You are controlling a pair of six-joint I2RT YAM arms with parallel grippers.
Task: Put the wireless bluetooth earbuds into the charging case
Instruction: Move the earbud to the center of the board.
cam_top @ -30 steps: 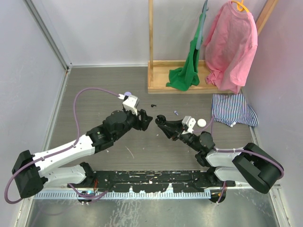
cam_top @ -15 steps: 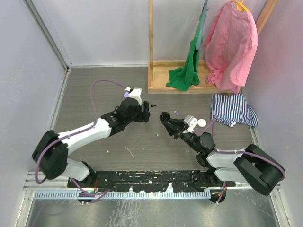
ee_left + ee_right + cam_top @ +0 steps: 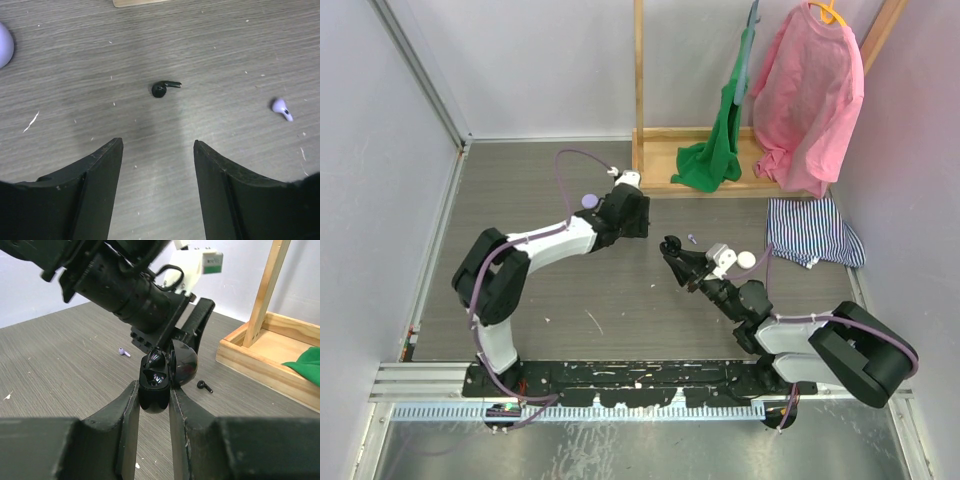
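Observation:
My right gripper (image 3: 154, 392) is shut on an open black charging case (image 3: 153, 390) with its lid (image 3: 183, 362) swung back, and holds it above the table; a black earbud seems seated in its upper slot. In the top view the right gripper (image 3: 671, 256) is at mid table. A loose black earbud (image 3: 162, 89) lies on the table just ahead of my open, empty left gripper (image 3: 157, 145), and it also shows in the right wrist view (image 3: 203, 385). A lilac earbud (image 3: 281, 107) lies to its right, seen from above (image 3: 691, 238) too. The left gripper (image 3: 638, 218) hides the black earbud from above.
A lilac puck case (image 3: 588, 200) lies left of the left gripper, and a white puck case (image 3: 747, 259) right of the right wrist. A wooden rack base (image 3: 700, 185) with green and pink clothes stands behind. A striped cloth (image 3: 812, 232) lies at right.
My left arm has stretched away from me and to the right, bringing its open gripper over the loose black earbud. The right gripper has stayed almost still with the case.

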